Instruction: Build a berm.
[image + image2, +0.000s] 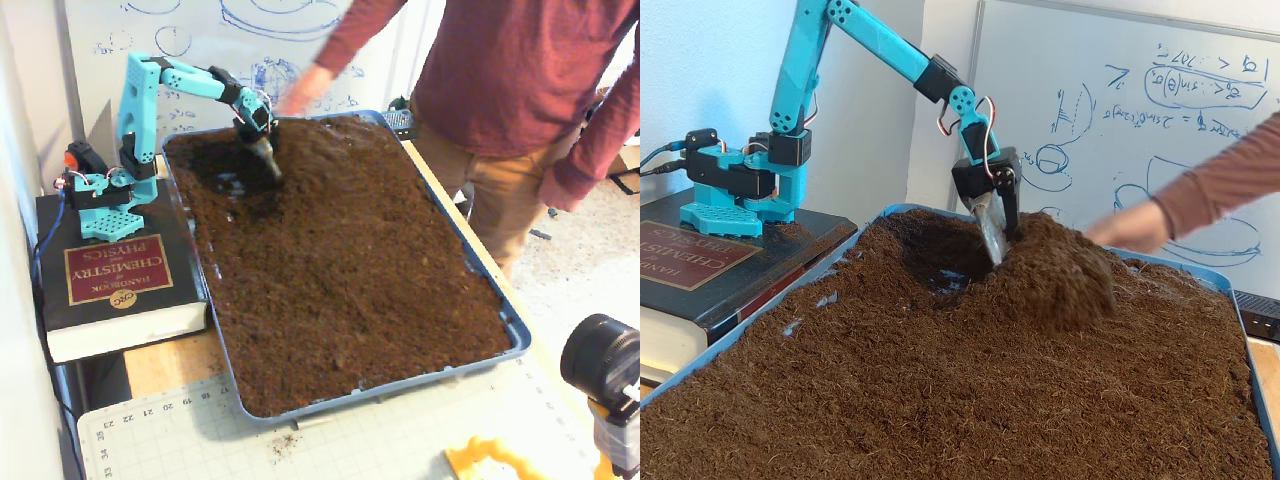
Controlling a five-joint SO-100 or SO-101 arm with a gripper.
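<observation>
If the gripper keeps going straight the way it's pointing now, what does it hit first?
The gripper points steeply down, so it would most likely dig into the loose soil at the foot of the berm, beside the scooped hollow. How much of the tip is already buried is hard to judge.

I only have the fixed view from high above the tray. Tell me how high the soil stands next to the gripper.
Observer: In a fixed view from low at the tray's side, the berm is a clear hump right of the gripper, higher than the soil around it.
Operator: Report where the gripper tip sits.
Observer: It sits on the hump's left flank, at the edge of a dug hollow.
Operator: Check the person's hand.
Observer: The hand is blurred and about level with the hump's top, just to its right. I cannot tell whether it touches the soil.
</observation>
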